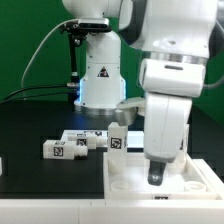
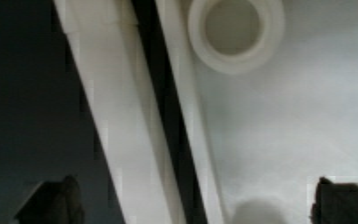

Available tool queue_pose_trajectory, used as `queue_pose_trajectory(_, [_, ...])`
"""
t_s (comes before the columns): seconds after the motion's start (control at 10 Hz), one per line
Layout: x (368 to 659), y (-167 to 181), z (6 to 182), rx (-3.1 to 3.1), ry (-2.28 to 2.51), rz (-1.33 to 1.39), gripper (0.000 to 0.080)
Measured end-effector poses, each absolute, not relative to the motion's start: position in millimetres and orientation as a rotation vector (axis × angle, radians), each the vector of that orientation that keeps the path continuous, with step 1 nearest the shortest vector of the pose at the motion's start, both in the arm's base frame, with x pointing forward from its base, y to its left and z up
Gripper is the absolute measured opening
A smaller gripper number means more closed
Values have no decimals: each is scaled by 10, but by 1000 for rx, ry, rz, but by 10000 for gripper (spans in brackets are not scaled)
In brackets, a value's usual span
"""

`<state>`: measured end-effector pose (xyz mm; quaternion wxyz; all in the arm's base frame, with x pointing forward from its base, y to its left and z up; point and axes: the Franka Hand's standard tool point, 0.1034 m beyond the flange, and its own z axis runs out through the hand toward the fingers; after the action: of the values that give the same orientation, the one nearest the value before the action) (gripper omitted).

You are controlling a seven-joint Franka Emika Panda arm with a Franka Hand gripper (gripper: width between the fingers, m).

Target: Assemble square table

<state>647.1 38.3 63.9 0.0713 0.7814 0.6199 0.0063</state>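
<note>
A black table (image 1: 30, 125) stands before a green backdrop (image 1: 25, 45).

**White Parts on a Black Table**

The top (image 1: 125, 180) is plain white. The legs (image 1: 62, 148) are white, with black-and-white square tags. The table (image 1: 35, 120) is black; the backdrop (image 1: 25, 40) green. The arm (image 1: 170, 85) is white, its gripper (image 1: 155, 177) dark grey. The white base (image 1: 100, 80) bears a black triangle mark and a blue glow.

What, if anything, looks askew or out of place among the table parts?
Nothing stands out. The table top lies flat; loose legs lie on their sides beside it, two other legs upright. No damage visible.
</note>
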Motion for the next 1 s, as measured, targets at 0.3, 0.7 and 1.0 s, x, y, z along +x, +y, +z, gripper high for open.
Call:
queue_pose_trajectory(0.3, [6452,389,606,2357,1860,13,649])
queue_pose_trajectory(0.7, [6378,-28,1060,2405,1808,-93,649])
queue_pose_trajectory(1.0, [6355,-136,1147,2458,1736,-107,649])
